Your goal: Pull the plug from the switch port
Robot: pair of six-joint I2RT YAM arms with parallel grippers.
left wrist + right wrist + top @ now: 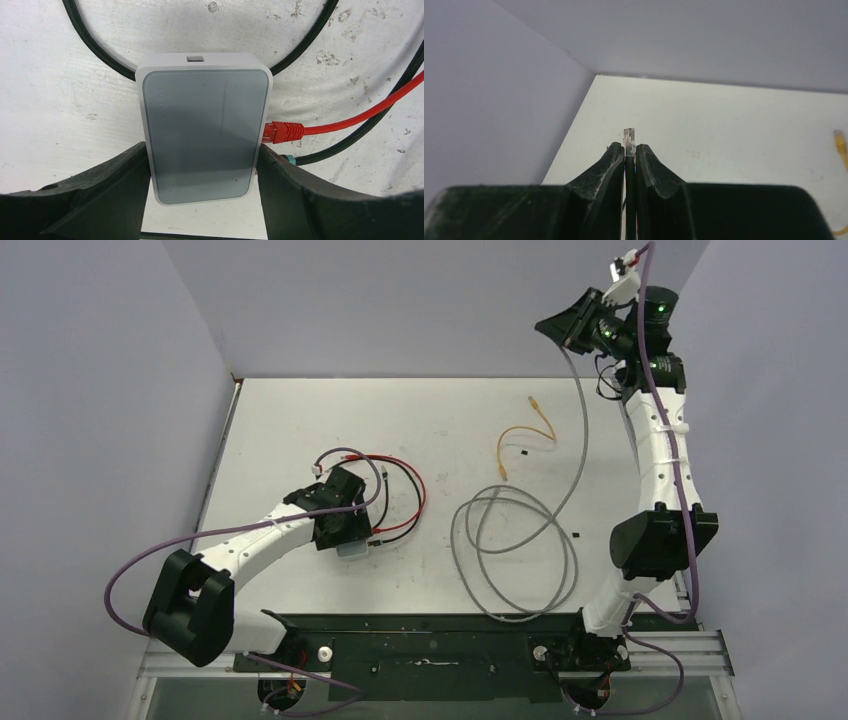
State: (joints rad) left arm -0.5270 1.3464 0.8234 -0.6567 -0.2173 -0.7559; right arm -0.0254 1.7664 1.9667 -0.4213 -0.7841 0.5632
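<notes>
White table [300,420], matte and scuffed, peppered with dark flecks and scratches up close in the left wrist view. Closed in by plain pale lilac walls [420,300] on the left, at the back and on the right. Dark base plate [430,640] along the near edge, with both arms bolted there.

Over on the left: left hand [202,167] clenched on the switch [202,125], one black finger pressed to each long side. Switch held tilted just above the table, left of centre, grey-blue face up. Red plug [282,131] seated in a socket on its right edge, with the red cable [360,117] running off to the right. Black cable [100,55] looping round behind the box. Teal-tipped connector [290,160] just beside the right finger, plugged into the same edge of the switch.

Up on the right: right hand [630,150] raised high by the far right corner, well off the table. Fingers squeezed tight on the clear plug [629,135], its tip poking out above them, well apart from the switch. Grey cable [585,445] dropping from that hand to loose coils on the table, right of centre. Yellow cable [502,455] lying alone further back, touching nothing else.
</notes>
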